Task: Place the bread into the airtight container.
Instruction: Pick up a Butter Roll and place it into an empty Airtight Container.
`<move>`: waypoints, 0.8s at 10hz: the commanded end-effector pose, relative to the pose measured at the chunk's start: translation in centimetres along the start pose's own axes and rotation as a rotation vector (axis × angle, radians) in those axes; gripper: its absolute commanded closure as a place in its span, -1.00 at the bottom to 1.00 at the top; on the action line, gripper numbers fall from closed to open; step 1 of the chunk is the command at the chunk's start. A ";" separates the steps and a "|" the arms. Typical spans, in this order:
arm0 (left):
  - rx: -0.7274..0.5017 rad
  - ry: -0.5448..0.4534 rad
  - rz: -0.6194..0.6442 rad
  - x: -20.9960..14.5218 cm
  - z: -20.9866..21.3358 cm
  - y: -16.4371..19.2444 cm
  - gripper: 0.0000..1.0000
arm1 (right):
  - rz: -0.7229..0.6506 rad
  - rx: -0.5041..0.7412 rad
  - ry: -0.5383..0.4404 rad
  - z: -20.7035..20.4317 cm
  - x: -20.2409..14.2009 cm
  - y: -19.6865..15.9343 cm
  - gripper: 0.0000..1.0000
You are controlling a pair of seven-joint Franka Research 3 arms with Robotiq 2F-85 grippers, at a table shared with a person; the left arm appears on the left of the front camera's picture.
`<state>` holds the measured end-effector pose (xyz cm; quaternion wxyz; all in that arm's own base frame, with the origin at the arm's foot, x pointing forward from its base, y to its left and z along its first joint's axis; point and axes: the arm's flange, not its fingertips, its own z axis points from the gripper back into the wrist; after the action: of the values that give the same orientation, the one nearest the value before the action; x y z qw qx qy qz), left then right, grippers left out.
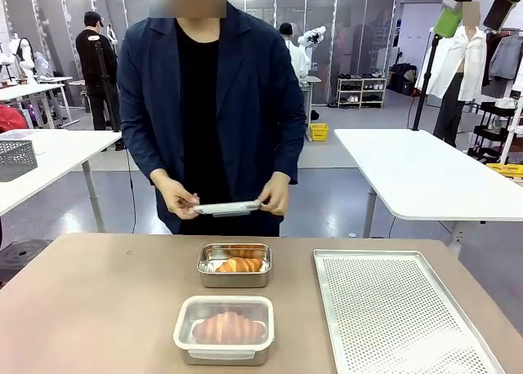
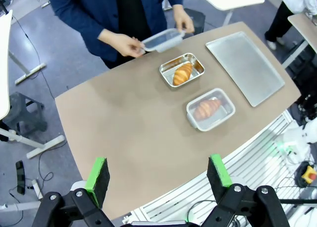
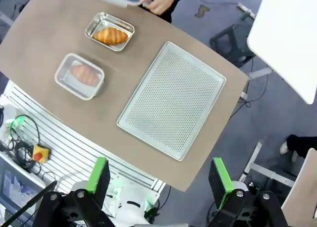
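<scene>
Both breads are boxed: one sealed [image 1: 224, 330], one in the open tin [image 1: 234, 264] behind it; the person's lid [image 1: 226, 208] remains. My grippers [image 2: 158, 176] [image 3: 159, 178] hang wide, empty.

Two croissants [image 1: 240, 265], two containers [image 1: 234, 265] (one lidded), one tray [image 1: 400, 313].

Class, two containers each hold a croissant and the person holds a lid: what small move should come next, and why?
Probably the person lowers the lid onto the open metal container, since its croissant already lies inside while the nearer container is lidded. Both grippers, left and right, hang open high above the table.
</scene>
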<state>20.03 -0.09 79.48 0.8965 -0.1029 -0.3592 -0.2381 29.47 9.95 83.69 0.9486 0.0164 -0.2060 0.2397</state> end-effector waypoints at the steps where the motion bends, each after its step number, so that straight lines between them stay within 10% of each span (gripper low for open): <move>1: -0.006 0.002 -0.015 0.0 0.0 0.0 -1.00 | 0.016 -0.013 0.003 0.0 0.1 -0.2 -1.00; 8: -0.006 0.002 -0.015 0.0 0.0 0.0 -1.00 | 0.016 -0.013 0.003 0.0 0.1 -0.2 -1.00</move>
<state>20.03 -0.09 79.48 0.8965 -0.1029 -0.3592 -0.2381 29.66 9.99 83.58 0.9489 0.0163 -0.2043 0.2399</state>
